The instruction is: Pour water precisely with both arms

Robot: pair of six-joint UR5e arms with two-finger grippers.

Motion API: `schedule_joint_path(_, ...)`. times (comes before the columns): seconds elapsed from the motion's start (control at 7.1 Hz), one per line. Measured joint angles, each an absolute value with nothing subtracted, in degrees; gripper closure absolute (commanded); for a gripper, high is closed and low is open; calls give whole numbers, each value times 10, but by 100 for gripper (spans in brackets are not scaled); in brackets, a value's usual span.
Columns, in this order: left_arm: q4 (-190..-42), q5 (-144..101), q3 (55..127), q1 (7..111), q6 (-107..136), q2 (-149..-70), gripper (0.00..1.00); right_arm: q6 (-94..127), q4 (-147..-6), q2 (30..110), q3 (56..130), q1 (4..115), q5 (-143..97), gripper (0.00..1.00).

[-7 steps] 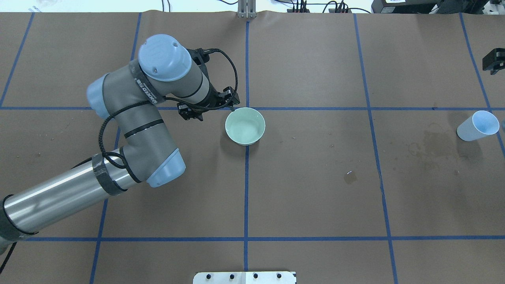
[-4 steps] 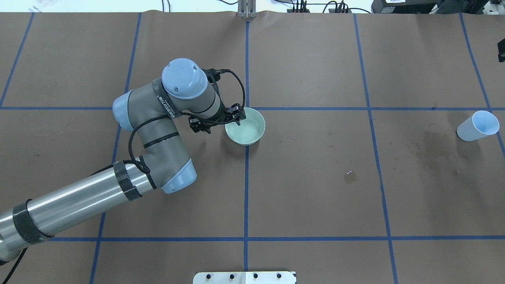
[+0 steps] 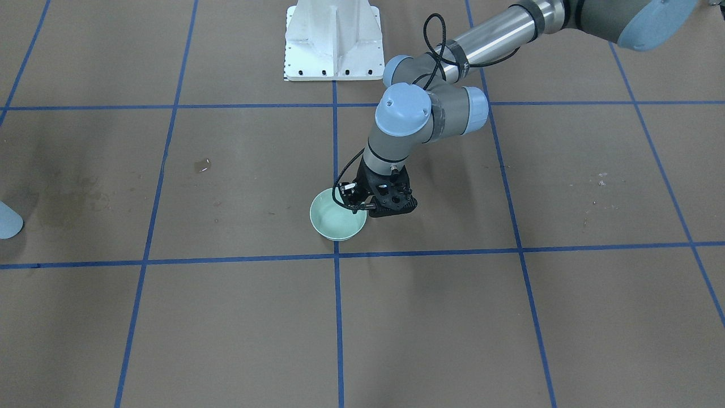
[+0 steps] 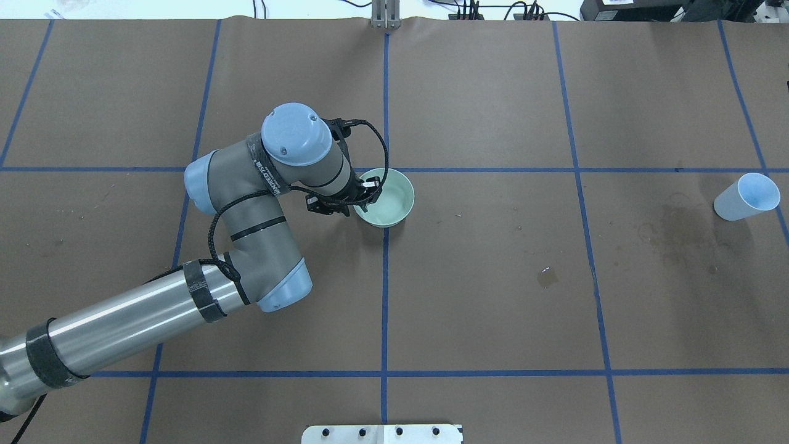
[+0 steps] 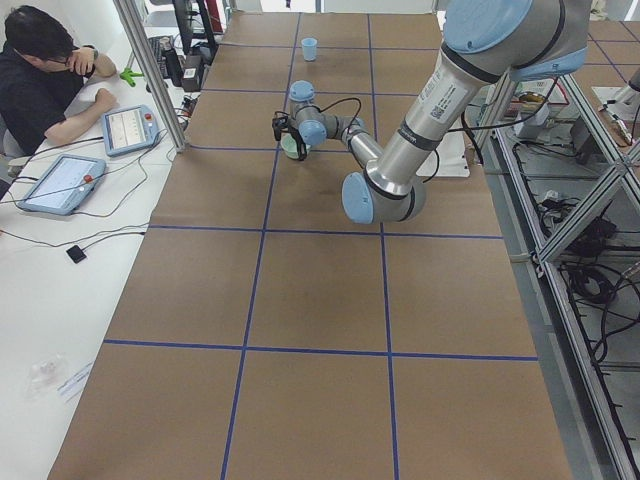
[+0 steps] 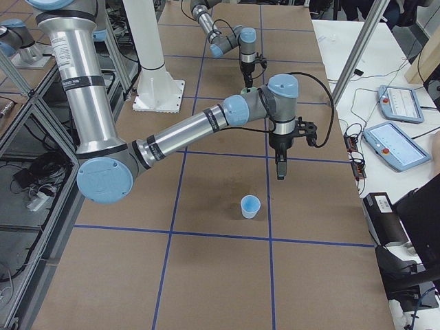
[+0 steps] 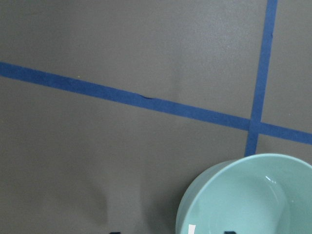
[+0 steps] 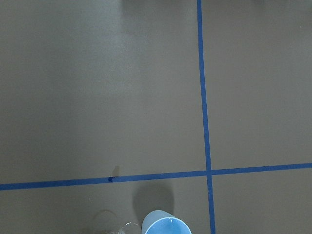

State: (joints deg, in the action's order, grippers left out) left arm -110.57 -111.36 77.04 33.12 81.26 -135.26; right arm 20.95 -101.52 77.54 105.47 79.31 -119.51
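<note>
Two arms, one pale-green bowl [image 4: 394,203], one blue cup [image 4: 743,198], and one small shiny puddle of water [image 4: 546,276] on the brown paper [image 4: 493,320] between them. The lettering on the left arm [image 4: 271,185] is too small to read. The left gripper [image 4: 367,194], beside the bowl a second ago, now straddles its rim with fingers apart. The right gripper [image 6: 280,172] hangs near the cup; it is spread wide open.

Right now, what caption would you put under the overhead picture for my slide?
Left gripper at the rim of a mint-green bowl, with a pale blue cup off to the right.
</note>
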Motion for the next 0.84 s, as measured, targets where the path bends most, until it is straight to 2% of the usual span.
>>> schedule_joint_path(0.56, -1094, -1140, 785, 351, 813, -1364, 100, 210, -1015, 776, 1054, 797, -1206, 1)
schedule_joint_path(0.84, -1042, -1235, 851, 426, 784, -1341, 100, 196, -1016, 780, 1054, 810, -1240, 1)
